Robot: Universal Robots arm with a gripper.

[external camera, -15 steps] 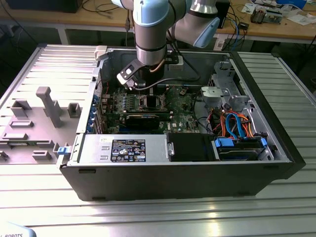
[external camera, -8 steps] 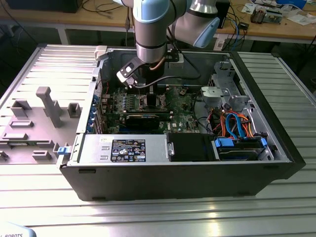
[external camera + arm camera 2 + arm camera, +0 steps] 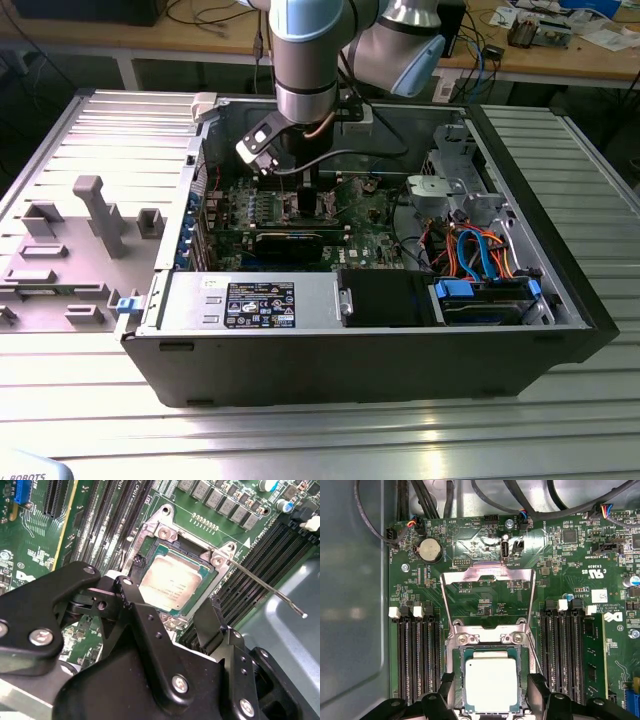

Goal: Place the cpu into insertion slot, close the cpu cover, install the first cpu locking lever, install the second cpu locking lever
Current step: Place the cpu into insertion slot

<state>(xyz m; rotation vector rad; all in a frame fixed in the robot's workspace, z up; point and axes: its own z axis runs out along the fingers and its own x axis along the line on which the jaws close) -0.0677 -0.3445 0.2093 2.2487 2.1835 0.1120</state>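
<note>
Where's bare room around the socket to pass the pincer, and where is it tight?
Free: the grey case panel beside the memory slots, and the ribbed table in the exterior view's foreground. Crowded: the open pincer straddles the cpu, the open cpu cover stands tilted up beyond it, cables past that.

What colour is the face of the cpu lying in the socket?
The cpu is pale, dull silver-grey; the first wrist view shows it best.
</note>
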